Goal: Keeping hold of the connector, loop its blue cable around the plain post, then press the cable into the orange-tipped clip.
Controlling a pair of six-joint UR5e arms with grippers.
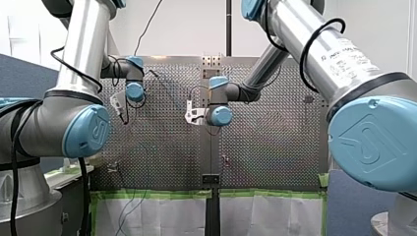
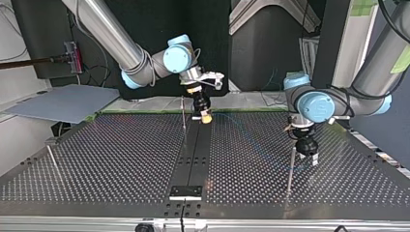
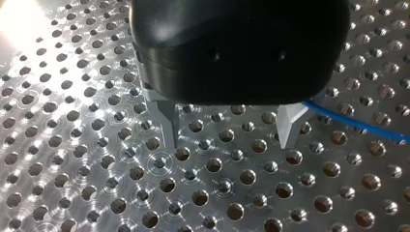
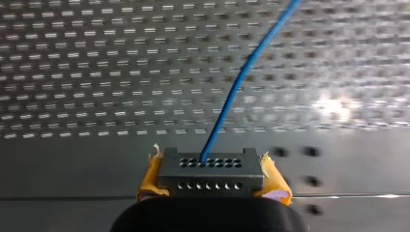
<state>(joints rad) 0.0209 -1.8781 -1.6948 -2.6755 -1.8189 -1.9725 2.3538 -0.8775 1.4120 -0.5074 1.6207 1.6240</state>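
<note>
Lost stretches of the blue cable (image 3: 358, 123)
In the left wrist view it vanishes behind my left gripper (image 3: 227, 142); in the top view its run is too faint to follow.

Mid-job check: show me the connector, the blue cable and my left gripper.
connector (image 4: 210, 175): right wrist view, middle of its dark holed face.
blue cable (image 4: 235, 92): right wrist view, mid-run ahead of the connector.
left gripper (image 3: 227, 142): left wrist view, midway between its open fingertips.

Connector (image 4: 210, 175): dark grey block, two rows of holes, held level.
Blue cable (image 4: 232, 92): thin, leaves an upper-row hole, curving away.
</note>
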